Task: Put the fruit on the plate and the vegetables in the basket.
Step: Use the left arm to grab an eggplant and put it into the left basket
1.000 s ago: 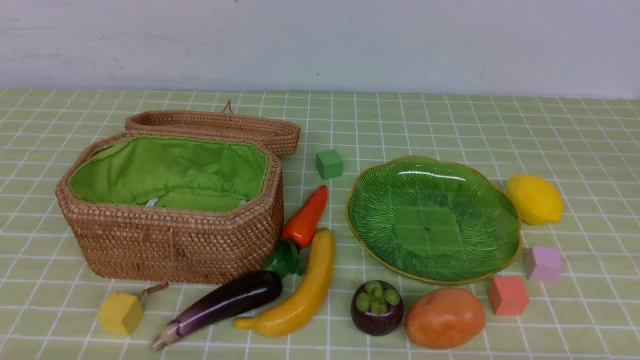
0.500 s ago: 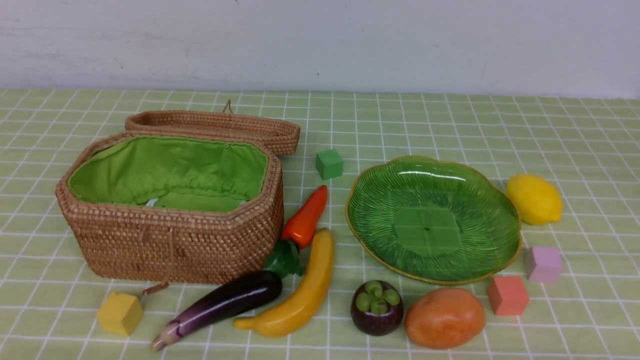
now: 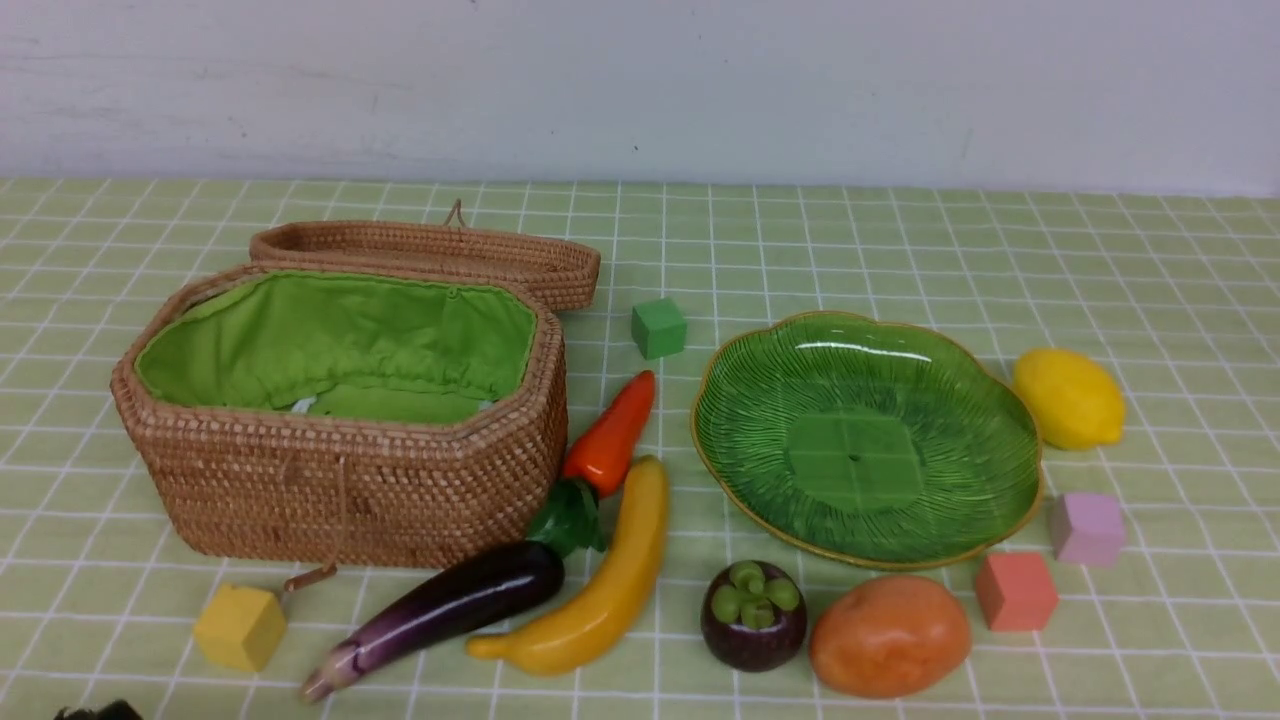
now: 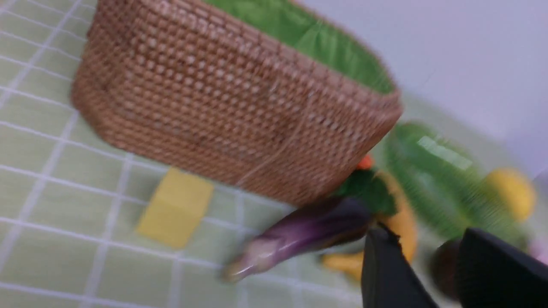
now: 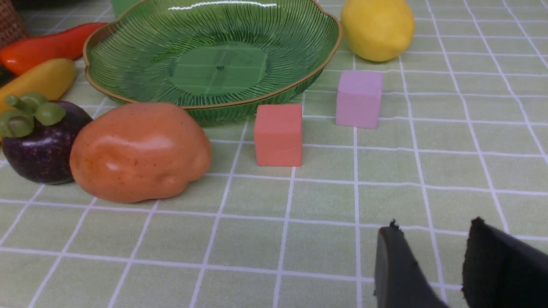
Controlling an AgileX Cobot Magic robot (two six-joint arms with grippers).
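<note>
The left gripper, narrowly parted and empty like the right gripper, has been started toward the eggplant beside the basket, presumably first.

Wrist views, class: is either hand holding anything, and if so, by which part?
Nothing is held. The left hand and the right hand both stand open above the table, with an empty gap between their fingers.
</note>
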